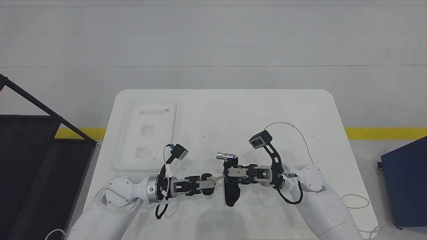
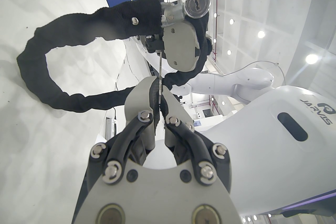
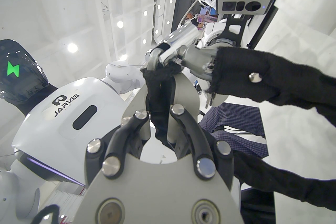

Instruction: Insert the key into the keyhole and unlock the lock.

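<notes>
left gripper [image 2: 158, 87] clamped on key [image 2: 159, 70] | right gripper [image 3: 160, 84] clamped on lock [image 3: 262, 78] sleeve | left wrist view: keyhole [image 2: 196, 5] upper centre, key outside it | top view: lock lower centre

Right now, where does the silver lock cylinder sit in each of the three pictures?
Top view: silver lock cylinder, lower middle, just above where left gripper and right gripper meet.
Left wrist view: cylinder beyond the left gripper, round keyhole face toward the camera.
Right wrist view: cylinder just past the right gripper, seen side-on.
Shared landmark: the black fabric-sleeved chain joined to it.
</notes>
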